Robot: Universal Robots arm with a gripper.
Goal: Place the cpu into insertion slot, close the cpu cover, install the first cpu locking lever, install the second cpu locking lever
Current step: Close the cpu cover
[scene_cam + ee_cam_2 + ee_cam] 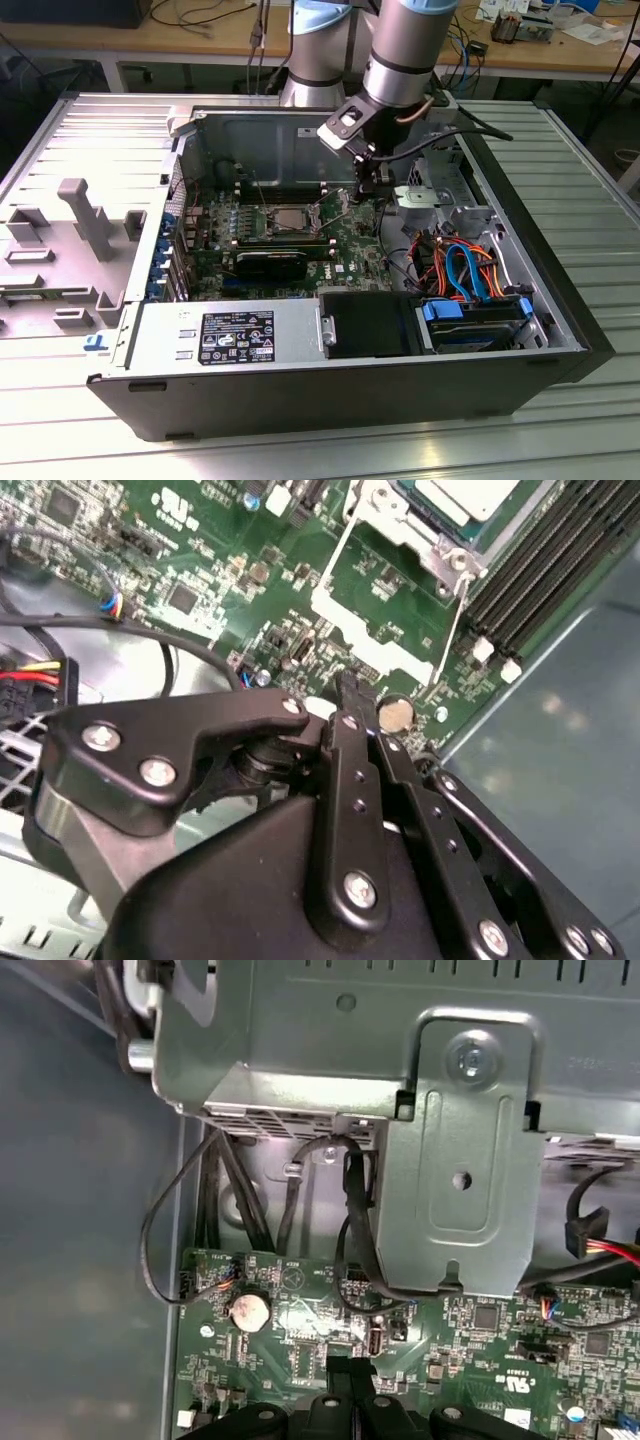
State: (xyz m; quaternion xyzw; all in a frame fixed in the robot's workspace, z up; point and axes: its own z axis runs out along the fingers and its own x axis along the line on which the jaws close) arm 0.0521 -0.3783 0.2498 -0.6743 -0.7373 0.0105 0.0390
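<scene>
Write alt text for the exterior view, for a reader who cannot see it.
A robot arm reaches down into an open computer case, its gripper low over the green motherboard, at the exterior view's right of the insertion slot, where the cpu lies.

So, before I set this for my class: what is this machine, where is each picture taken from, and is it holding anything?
This is one robot arm reaching into an open computer case lying on a metal table. The exterior view is from a camera off the arm. Both wrist views are from cameras riding on the arm, looking past its gripper at the green motherboard. The cpu already sits in the board, with the silver cpu cover lying around it. The gripper hovers above the board beside it, near a round coin battery. Its fingers look closed together, with nothing between them.
</scene>
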